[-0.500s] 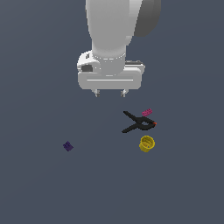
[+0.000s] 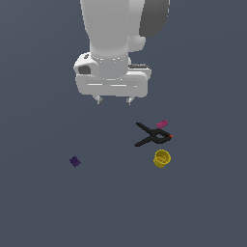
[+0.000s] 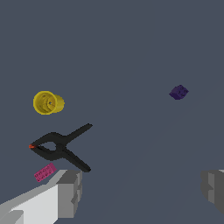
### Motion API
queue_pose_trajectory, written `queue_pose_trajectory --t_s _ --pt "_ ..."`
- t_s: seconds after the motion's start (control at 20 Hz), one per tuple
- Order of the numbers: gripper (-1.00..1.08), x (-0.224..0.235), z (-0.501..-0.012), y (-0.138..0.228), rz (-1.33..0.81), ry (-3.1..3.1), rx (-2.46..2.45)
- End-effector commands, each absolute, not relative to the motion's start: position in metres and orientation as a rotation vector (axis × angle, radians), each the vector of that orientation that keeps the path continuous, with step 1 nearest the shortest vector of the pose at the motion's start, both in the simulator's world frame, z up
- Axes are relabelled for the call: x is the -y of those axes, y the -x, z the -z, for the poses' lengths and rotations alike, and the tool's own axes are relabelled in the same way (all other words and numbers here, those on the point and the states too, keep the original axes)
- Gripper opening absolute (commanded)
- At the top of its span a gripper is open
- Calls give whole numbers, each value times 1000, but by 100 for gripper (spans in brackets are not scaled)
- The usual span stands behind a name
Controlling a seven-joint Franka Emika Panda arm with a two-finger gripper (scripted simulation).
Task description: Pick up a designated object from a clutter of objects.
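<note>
Approach is the step in hand: tiny dark purple blocky piece (image 2: 75, 161) lies alone, below the spread, empty gripper (image 2: 114, 101) and toward the exterior view's left, well apart from the black spring clamp (image 2: 152, 135), yellow cup (image 2: 162, 158) and magenta block (image 2: 162, 124). Next, I judge, the gripper must shift over it and descend.

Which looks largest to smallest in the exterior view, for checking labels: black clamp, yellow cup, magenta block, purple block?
1. black clamp
2. yellow cup
3. magenta block and purple block: too alike to rank.

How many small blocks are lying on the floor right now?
2. The dark purple block lies alone toward the exterior view's left. The pink block lies beside the black clamp, near the yellow cup. None looks hidden.
</note>
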State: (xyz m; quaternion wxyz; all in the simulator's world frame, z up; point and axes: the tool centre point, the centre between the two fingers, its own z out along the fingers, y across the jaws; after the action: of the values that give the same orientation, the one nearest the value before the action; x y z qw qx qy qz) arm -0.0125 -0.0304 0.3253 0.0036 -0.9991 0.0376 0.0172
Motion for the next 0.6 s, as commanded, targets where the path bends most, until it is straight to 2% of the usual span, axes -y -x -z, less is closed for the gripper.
queue_pose_trajectory --t_s 0.0,0.55 --pt "100 38 -328 12 -45 3132 -145" --pt "100 46 -317 3 -44 3123 -198"
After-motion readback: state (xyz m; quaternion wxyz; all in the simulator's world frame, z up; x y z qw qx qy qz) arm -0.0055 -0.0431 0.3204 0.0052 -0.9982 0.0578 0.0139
